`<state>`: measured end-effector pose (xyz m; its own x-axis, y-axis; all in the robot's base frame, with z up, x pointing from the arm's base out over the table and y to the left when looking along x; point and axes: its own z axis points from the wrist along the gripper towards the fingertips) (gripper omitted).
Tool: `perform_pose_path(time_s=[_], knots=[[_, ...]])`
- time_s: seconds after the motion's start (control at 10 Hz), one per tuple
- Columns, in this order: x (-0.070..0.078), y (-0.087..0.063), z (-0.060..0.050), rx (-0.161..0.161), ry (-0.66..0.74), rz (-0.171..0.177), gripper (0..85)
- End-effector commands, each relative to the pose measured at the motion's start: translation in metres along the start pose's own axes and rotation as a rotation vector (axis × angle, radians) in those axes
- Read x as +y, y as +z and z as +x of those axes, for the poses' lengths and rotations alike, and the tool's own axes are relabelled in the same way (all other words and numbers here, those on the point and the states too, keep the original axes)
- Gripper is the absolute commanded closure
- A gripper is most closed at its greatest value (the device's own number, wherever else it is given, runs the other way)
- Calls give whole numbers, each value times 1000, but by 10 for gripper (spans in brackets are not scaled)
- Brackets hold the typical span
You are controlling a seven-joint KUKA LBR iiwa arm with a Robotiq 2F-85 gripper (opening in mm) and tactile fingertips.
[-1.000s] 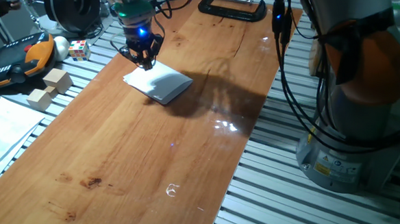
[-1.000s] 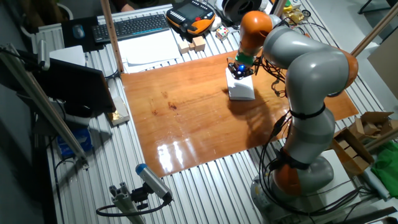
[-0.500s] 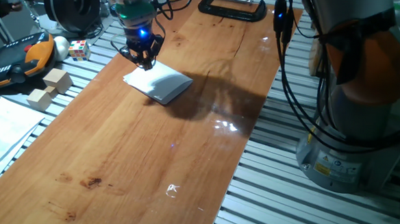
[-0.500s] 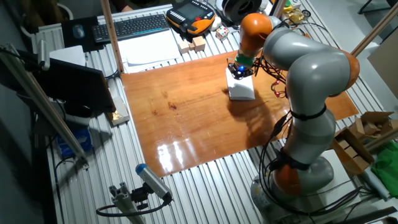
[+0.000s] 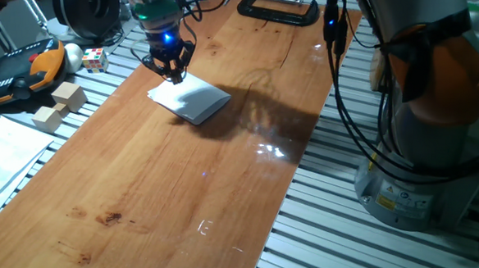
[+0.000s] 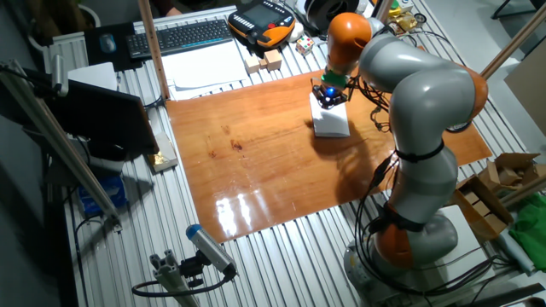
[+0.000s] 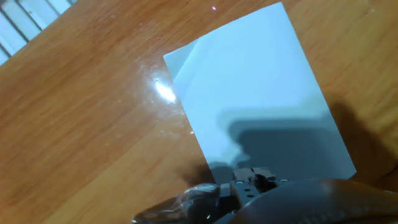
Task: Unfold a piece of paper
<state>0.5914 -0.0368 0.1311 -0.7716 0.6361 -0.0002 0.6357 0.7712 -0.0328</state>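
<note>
The piece of paper lies folded on the wooden board, a plain white rectangle. It also shows in the other fixed view and in the hand view, where its top layer gapes a little at one corner. My gripper hangs just above the paper's far corner, fingers drawn together to a point and holding nothing. It shows in the other fixed view too. In the hand view only a dark part of the gripper shows at the bottom edge, casting a shadow on the sheet.
Three tan wooden blocks, a colour cube, an orange teach pendant and printed sheets lie left of the board. A black clamp sits at its far end. The arm's base stands on the right.
My gripper has stayed still above the paper's far corner. The paper has not moved.
</note>
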Motion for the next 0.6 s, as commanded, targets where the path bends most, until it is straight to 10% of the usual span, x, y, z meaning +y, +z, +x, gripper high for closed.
perform_pose_path(time_s=[0.0, 0.5], knots=[[0, 0, 0, 4, -9, -2, 830], [6, 9, -13, 1, 76, -70, 830]])
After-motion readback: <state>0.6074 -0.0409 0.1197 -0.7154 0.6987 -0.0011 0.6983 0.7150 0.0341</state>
